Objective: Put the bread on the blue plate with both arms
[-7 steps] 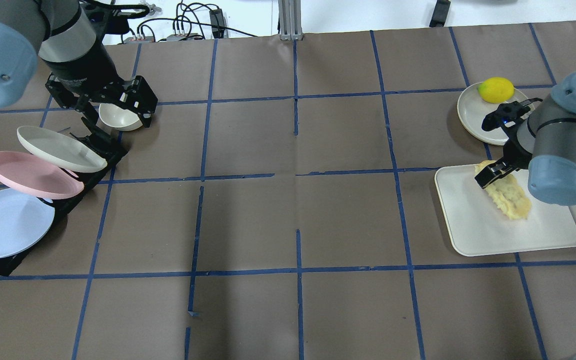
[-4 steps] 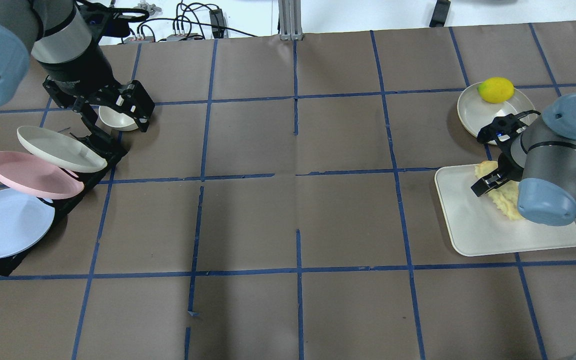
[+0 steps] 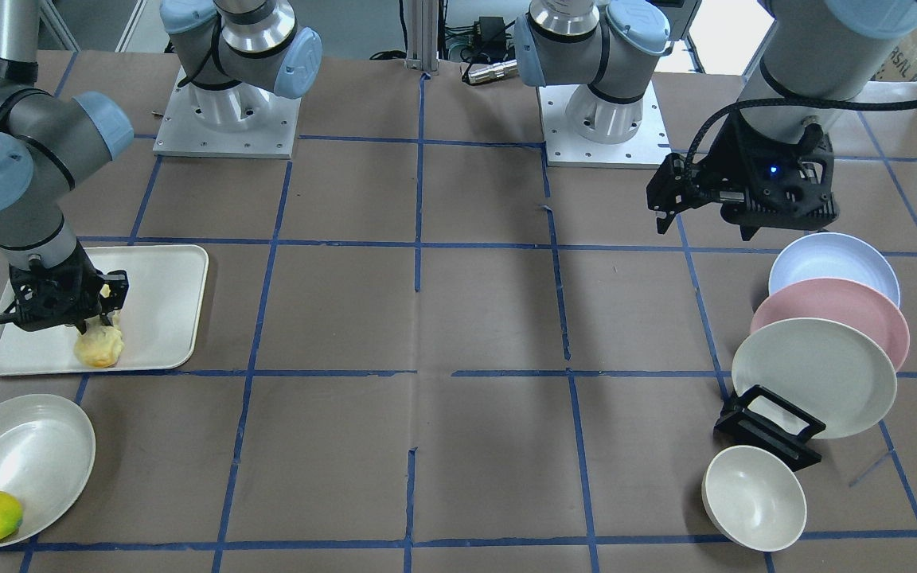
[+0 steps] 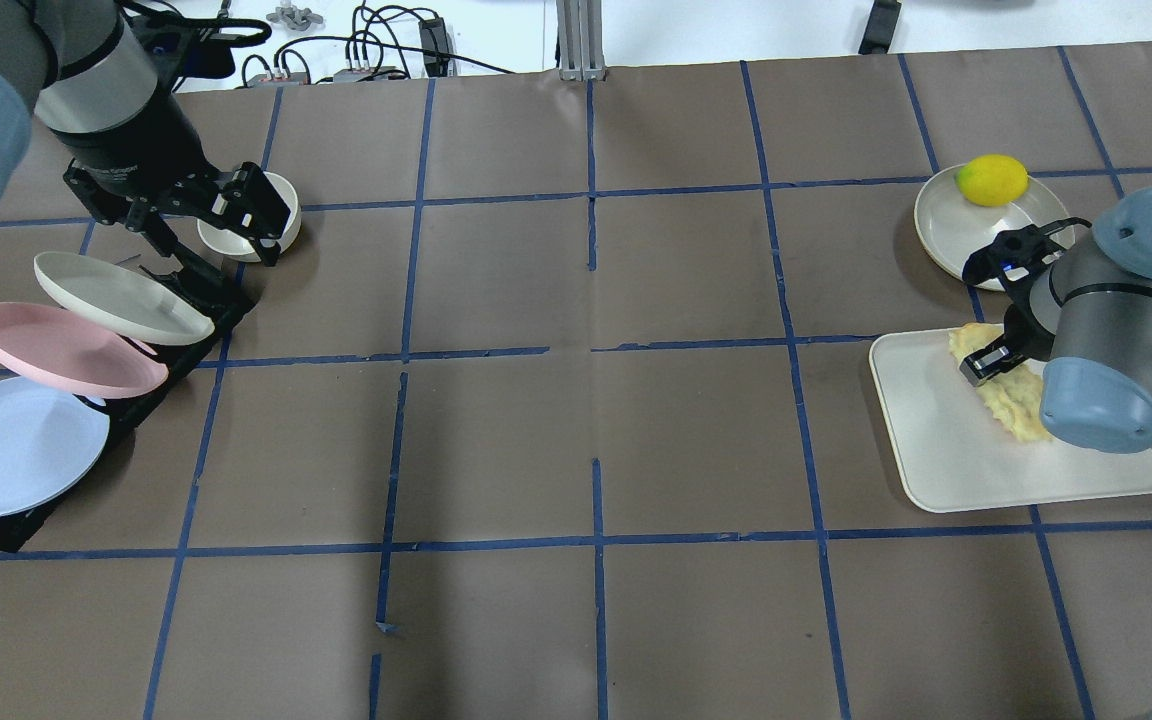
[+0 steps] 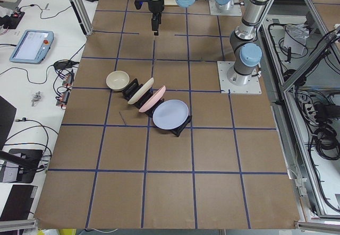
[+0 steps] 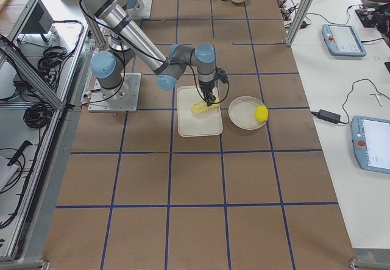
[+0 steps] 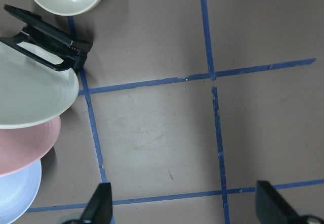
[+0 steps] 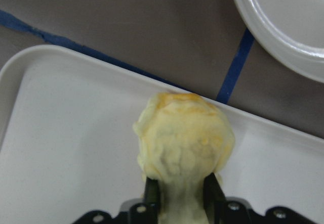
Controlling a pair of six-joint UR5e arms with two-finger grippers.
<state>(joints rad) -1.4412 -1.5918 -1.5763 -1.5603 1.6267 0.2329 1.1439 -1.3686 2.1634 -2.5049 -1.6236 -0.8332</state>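
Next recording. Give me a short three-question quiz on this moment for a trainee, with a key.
1. True or false: the knobbly pale yellow bread loaf lies on the rectangular cream tray.
2. The right end effector is: A open above the tray; B shut on the loaf; C shut on the tray's rim.
3. Fill in: in the black rack, the round matte pale blue plate stands next to the ___ plate.
Key: 1 true; 2 B; 3 pink plate.
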